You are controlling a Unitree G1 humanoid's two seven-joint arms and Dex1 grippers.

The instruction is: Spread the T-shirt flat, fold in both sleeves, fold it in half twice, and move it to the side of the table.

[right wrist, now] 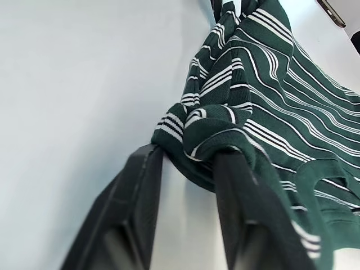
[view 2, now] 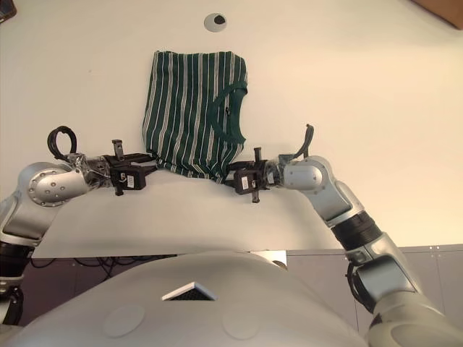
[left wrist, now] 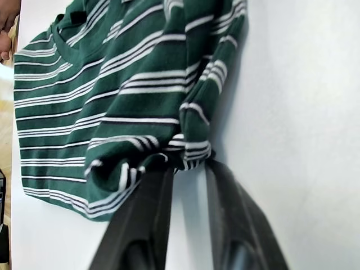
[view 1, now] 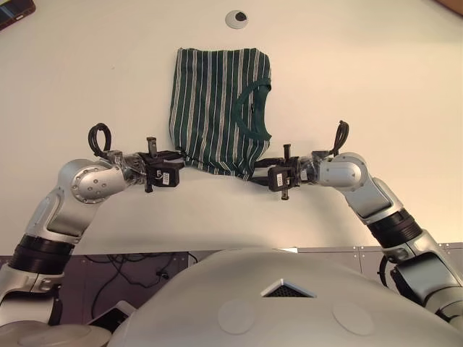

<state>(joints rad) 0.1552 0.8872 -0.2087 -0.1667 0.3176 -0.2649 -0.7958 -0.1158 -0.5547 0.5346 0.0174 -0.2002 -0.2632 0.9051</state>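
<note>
A dark green T-shirt (view 1: 217, 108) with white stripes lies on the white table (view 1: 376, 94) as a narrow folded panel, its neckline on the right side. The near edge is lifted and bunched. My left gripper (view 1: 181, 156) is shut on the near left corner, with striped cloth gathered between its black fingers (left wrist: 149, 208). At the near right corner my right gripper (view 1: 257, 165) is shut on the cloth too, a fold pinched between its fingertips (right wrist: 222, 169). Both arms come in from the sides, low over the table near its front.
A round grey grommet (view 1: 236, 19) is set in the table behind the shirt. A dark flat object (view 1: 14, 11) lies at the far left corner. The table's front edge (view 1: 217, 249) runs nearer to me than my grippers. Bare tabletop lies to both sides of the shirt.
</note>
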